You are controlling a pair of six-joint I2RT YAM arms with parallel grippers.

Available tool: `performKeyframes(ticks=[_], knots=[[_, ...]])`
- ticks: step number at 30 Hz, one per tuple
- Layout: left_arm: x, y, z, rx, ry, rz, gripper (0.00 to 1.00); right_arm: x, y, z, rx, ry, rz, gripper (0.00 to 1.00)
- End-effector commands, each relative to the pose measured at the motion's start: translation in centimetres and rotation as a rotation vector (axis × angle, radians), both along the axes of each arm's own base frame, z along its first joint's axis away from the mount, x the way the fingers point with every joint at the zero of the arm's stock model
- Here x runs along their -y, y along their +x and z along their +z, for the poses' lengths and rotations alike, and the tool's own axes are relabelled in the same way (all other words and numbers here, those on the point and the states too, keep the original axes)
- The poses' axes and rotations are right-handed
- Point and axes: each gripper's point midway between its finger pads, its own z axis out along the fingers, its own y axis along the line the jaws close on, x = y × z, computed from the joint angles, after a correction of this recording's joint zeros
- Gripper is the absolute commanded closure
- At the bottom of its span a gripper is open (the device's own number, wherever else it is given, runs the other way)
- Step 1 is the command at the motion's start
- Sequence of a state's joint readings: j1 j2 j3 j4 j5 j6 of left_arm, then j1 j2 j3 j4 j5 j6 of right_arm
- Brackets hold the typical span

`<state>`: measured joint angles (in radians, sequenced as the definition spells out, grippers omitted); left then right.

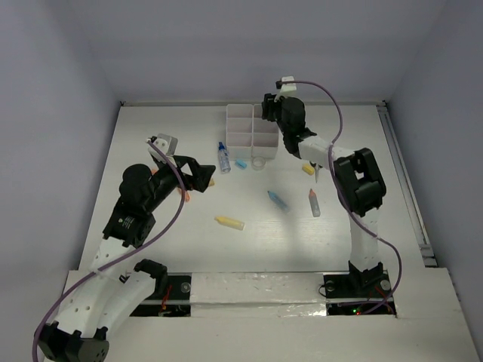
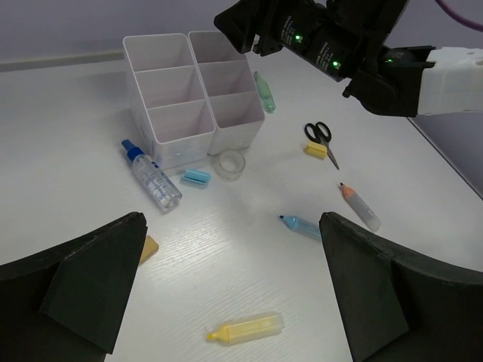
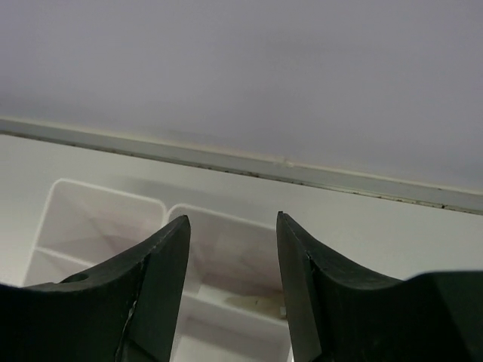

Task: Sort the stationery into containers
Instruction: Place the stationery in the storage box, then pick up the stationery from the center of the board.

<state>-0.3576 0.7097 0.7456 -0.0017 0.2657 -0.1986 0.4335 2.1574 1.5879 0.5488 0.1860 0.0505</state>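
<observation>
The white compartment organiser (image 1: 249,128) stands at the back of the table. My right gripper (image 1: 267,107) hovers open over its far right compartment (image 3: 226,260), with nothing between the fingers. My left gripper (image 2: 232,222) hangs open and empty above the table's left middle. Below it lie a yellow highlighter (image 2: 247,328), a blue highlighter (image 2: 302,225) and an orange-capped marker (image 2: 359,207). A spray bottle (image 2: 153,179), a blue eraser (image 2: 196,177) and a clear tape roll (image 2: 231,164) lie just in front of the organiser (image 2: 195,94). A green highlighter (image 2: 264,92) lies at its right side.
Black scissors (image 2: 323,138) and a yellow eraser (image 2: 315,150) lie right of the organiser, under the right arm (image 1: 355,177). A tan eraser (image 2: 149,248) sits beside my left finger. Walls enclose the table on three sides; a rail (image 1: 407,188) runs along the right edge.
</observation>
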Motion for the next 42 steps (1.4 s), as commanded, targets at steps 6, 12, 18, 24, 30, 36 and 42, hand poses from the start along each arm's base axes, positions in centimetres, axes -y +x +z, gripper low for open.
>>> performKeyframes(ticks=[6, 12, 18, 24, 30, 36, 42], knots=[[-1.2, -0.2, 3.0, 0.09, -0.034, 0.045, 0.01, -10.5, -13.1, 4.2, -0.098, 0.063, 0.437, 0.31], [-7.1, 0.4, 4.1, 0.095, -0.106, 0.376, 0.01, -17.1, -23.9, -2.5, -0.35, 0.058, 0.626, 0.13], [-7.8, -0.3, 4.9, 0.122, -0.124, 0.405, 0.01, -18.8, -26.1, -8.3, -0.502, 0.041, 0.585, 0.16], [-7.0, -0.6, 5.0, 0.129, -0.123, 0.355, 0.01, -19.4, -24.5, -13.6, -0.607, -0.058, 0.489, 0.19], [-7.2, -0.8, 5.3, 0.139, -0.123, 0.358, 0.01, -20.6, -23.9, -16.7, -0.621, -0.172, 0.445, 0.18], [-7.0, -0.9, 5.4, 0.141, -0.122, 0.347, 0.01, -21.3, -23.4, -17.5, -0.617, -0.232, 0.413, 0.21], [-6.9, -0.8, 5.3, 0.136, -0.12, 0.34, 0.01, -21.9, -23.6, -18.5, -0.597, -0.311, 0.391, 0.46]])
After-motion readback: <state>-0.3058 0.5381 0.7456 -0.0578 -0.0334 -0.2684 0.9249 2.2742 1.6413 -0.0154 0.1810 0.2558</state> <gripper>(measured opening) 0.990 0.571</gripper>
